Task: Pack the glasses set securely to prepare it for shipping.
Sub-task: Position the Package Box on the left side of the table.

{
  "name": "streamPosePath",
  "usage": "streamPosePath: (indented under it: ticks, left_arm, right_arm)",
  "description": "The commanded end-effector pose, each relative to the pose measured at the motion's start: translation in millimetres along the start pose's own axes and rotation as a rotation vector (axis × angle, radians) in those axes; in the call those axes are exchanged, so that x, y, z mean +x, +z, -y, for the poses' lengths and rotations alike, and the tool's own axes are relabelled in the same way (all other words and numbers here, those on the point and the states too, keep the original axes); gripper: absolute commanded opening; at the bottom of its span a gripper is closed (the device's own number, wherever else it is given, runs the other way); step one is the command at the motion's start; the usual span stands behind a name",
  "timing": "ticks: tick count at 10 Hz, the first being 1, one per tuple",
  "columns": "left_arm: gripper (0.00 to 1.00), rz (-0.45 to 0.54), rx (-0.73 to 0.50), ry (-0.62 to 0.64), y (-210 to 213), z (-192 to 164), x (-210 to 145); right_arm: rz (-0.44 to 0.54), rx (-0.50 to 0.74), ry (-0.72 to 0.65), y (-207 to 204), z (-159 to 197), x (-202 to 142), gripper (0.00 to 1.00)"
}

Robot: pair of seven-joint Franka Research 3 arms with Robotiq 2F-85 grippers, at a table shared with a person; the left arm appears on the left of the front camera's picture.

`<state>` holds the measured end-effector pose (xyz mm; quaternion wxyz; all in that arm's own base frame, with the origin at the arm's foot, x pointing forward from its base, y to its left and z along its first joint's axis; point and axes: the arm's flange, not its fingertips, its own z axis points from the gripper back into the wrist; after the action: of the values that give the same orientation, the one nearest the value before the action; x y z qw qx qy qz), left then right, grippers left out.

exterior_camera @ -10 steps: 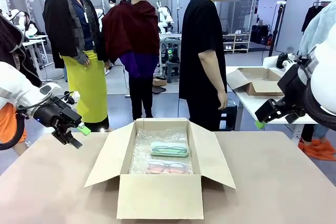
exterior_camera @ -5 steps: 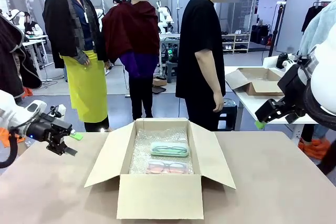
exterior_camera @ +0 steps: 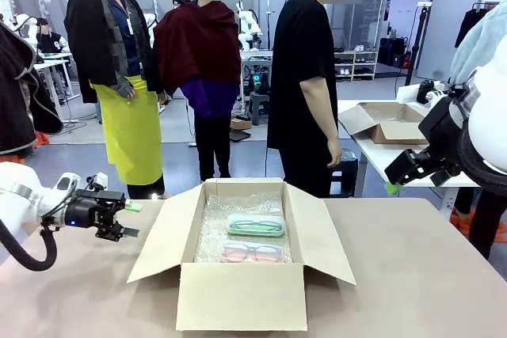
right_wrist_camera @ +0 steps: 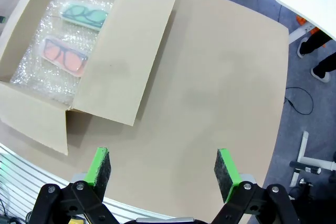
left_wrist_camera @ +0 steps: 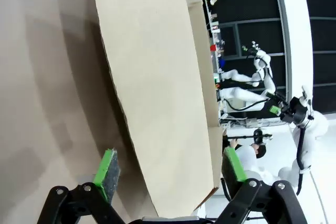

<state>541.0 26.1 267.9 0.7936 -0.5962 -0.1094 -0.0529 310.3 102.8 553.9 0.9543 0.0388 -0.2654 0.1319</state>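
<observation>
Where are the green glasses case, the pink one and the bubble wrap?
Mint-green case (exterior_camera: 256,225): front view, its clear top.
Pink case (exterior_camera: 253,252): front view, its clear top.
Bubble wrap (exterior_camera: 211,235): front view, left part.

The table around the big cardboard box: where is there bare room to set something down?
The widest bare patch of table lies between the right flap of the cardboard box and the table's right edge. Left of the left flap there is room too, but the open left pincer hovers there. Inside, the mint-green case and pink case crowd the bubble wrap.
</observation>
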Motion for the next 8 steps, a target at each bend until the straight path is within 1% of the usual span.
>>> streamPosePath:
  ticks: [1, 4, 5, 8]
  left_arm:
    - [1.0, 0.014, -0.005, 0.019, -14, -8, 5]
    - [1.0, 0.044, -0.007, 0.058, -31, -10, 6]
    - [1.0, 0.044, -0.004, 0.072, -36, -12, 5]
    - [1.0, 0.018, -0.062, 0.113, -43, -11, 1]
  right_arm:
    - [0.008, -0.004, -0.002, -1, -2, 1, 1.0]
    - [0.008, -0.004, -0.002, -1, -2, 1, 1.0]
    - [0.008, -0.004, -0.002, -1, -2, 1, 1.0]
    - [0.008, -0.004, -0.002, -1, -2, 1, 1.0]
